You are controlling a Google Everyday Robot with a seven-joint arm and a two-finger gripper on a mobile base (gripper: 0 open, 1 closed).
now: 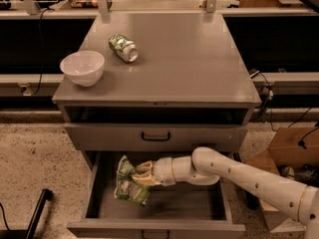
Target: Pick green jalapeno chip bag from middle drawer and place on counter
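1. White arm [259,183] reaches in from the lower right, elbow bent, forearm roughly level
2. Gripper [134,175] points left inside the middle drawer [189,205], fingers clamped on the green jalapeno chip bag [127,189]

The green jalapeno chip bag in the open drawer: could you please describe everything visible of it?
The green jalapeno chip bag is a crinkled foil packet, green with white printed patches. It stands tilted on end in the left half, as seen, of the open middle drawer, top toward the back. The claw, reaching in from the right, is closed on its right edge. Whether its lower end touches the drawer floor cannot be told.
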